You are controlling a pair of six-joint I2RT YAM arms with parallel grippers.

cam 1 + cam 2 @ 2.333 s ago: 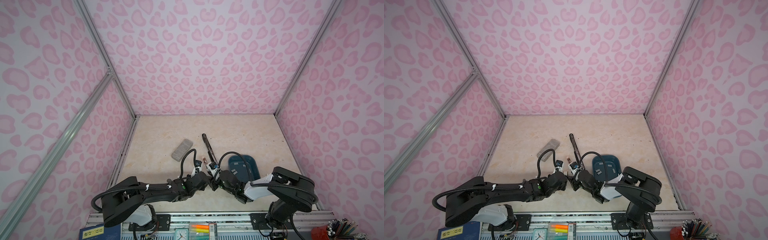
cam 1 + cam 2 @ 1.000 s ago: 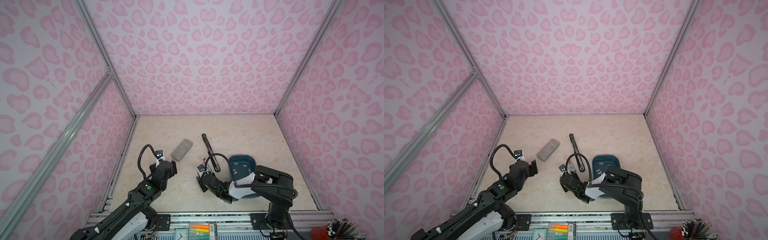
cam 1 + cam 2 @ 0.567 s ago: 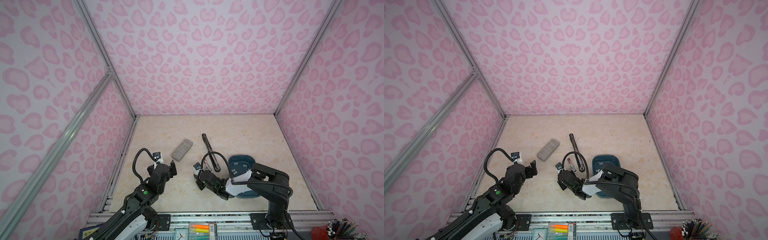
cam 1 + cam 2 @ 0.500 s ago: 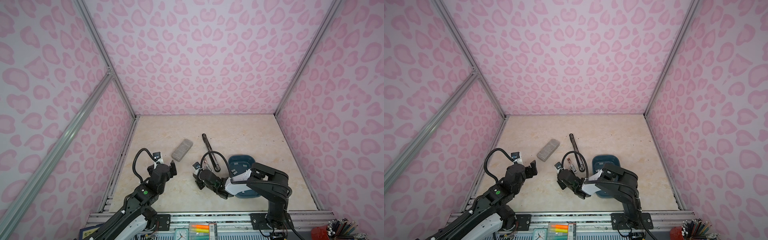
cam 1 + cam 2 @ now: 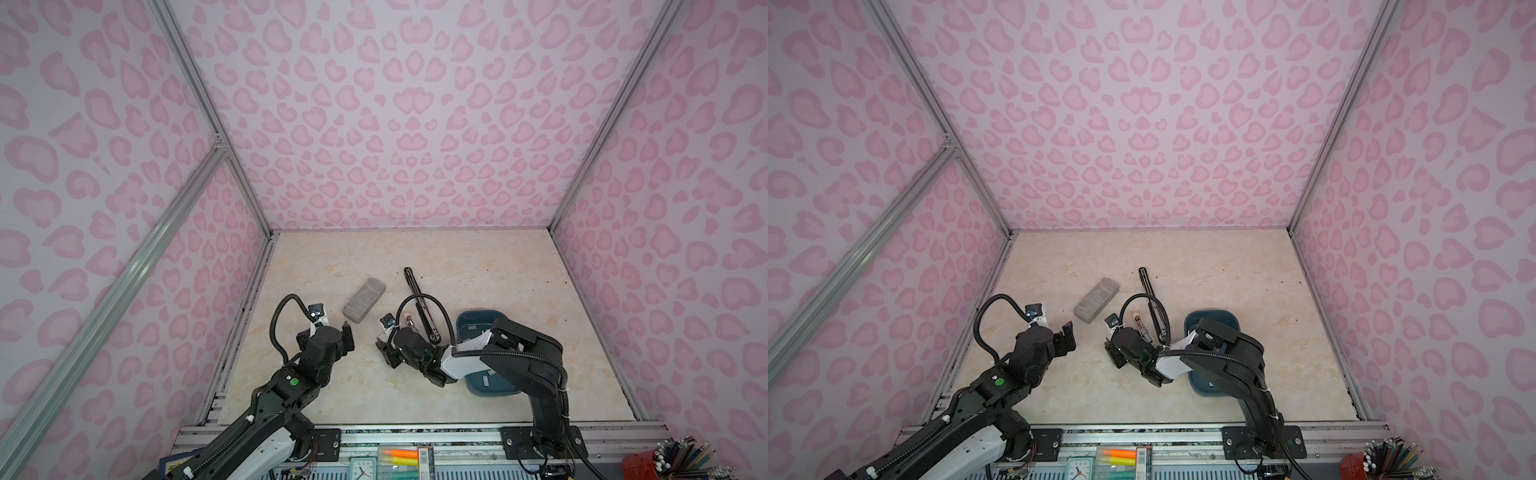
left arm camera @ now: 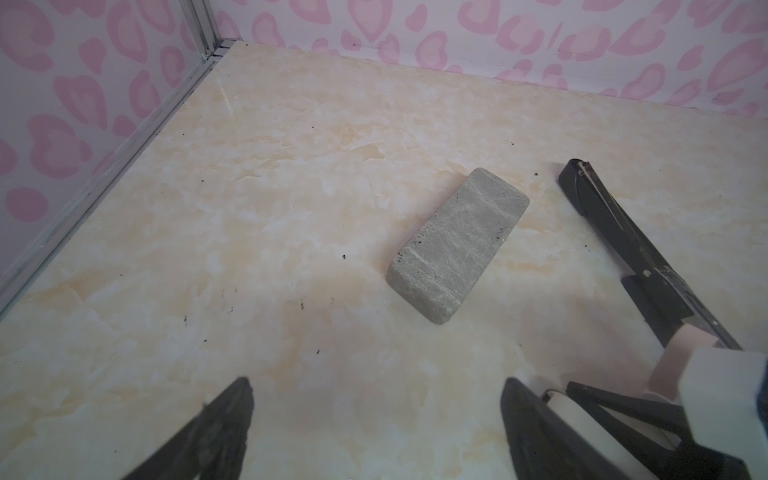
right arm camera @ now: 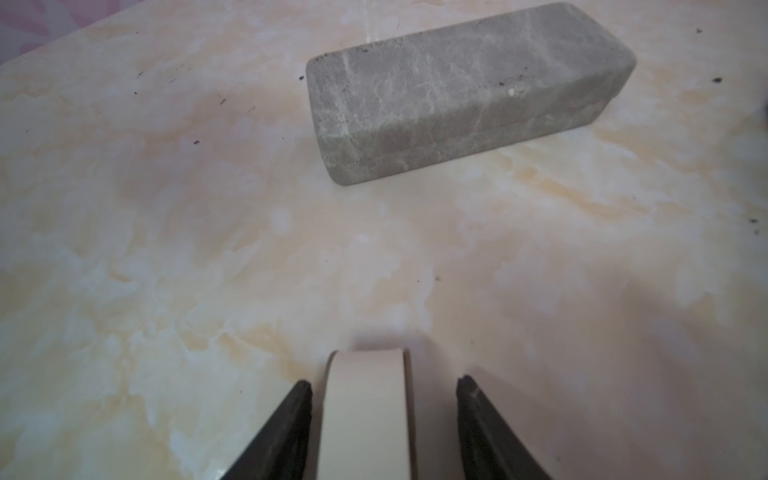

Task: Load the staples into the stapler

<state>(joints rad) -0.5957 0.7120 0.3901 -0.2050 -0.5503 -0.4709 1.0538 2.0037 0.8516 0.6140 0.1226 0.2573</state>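
1. left gripper [image 6: 376, 382]: jaws wide apart and empty above the bare tabletop [image 6: 208, 208]. The grey block [image 7: 469, 83] lies ahead of them.
2. right gripper [image 7: 384, 380]: jaws parted round a pale flat piece [image 7: 365, 415]. It touches one jaw with a gap at the other, so it is not clamped. What it is, cannot tell.
3. staples [image 5: 485, 379]: a few pale strips show in the blue tray [image 5: 482, 322], behind the right jaws under that arm and well apart from the left jaws.
4. stapler [image 5: 415, 289]: opened flat, just beside the right jaws.
5. Judgement: the strips are light, thin and slick, and likely to snap at glued joints. Pinch gently across the long edges, mid-length.
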